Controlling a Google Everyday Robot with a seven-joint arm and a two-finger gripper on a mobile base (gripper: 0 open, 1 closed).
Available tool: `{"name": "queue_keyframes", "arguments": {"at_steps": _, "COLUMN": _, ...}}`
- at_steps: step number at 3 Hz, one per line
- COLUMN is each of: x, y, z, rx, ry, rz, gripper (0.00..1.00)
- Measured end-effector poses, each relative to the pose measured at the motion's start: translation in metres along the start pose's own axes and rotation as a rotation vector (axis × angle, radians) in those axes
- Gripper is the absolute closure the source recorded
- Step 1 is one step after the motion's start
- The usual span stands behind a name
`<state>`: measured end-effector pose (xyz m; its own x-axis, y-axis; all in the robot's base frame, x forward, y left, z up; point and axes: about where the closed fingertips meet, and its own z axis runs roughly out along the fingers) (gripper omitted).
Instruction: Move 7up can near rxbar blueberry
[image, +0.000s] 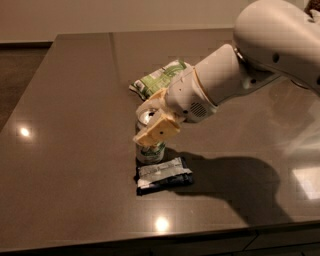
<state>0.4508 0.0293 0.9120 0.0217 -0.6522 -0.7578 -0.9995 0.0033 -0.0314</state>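
Observation:
The 7up can (150, 150) stands upright on the dark table, its silver top showing between my fingers. It stands just behind the rxbar blueberry (164, 175), a flat dark blue packet with a white band, and touches or nearly touches the packet's far edge. My gripper (151, 118) reaches in from the right and is opening around the can's upper part. One tan finger pad (157, 131) is in front of the can and the other finger (149, 103) is behind it.
A green-and-white snack bag (157, 80) lies behind the can, partly hidden by my arm (225, 80). The table's front edge (150, 239) is close below the packet. The left edge runs along the far left.

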Motion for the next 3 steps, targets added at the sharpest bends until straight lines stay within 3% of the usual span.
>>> {"name": "queue_keyframes", "arguments": {"at_steps": 1, "x": 0.0037, "y": 0.0053, "z": -0.0053, "rx": 0.019, "ry": -0.002, "rz": -0.005, "gripper": 0.08}}
{"name": "queue_keyframes", "arguments": {"at_steps": 2, "x": 0.0023, "y": 0.0061, "z": -0.0047, "rx": 0.018, "ry": -0.001, "rz": -0.009, "gripper": 0.0}}
{"name": "queue_keyframes", "arguments": {"at_steps": 3, "x": 0.0023, "y": 0.0061, "z": -0.0047, "rx": 0.018, "ry": -0.001, "rz": -0.009, "gripper": 0.0}}
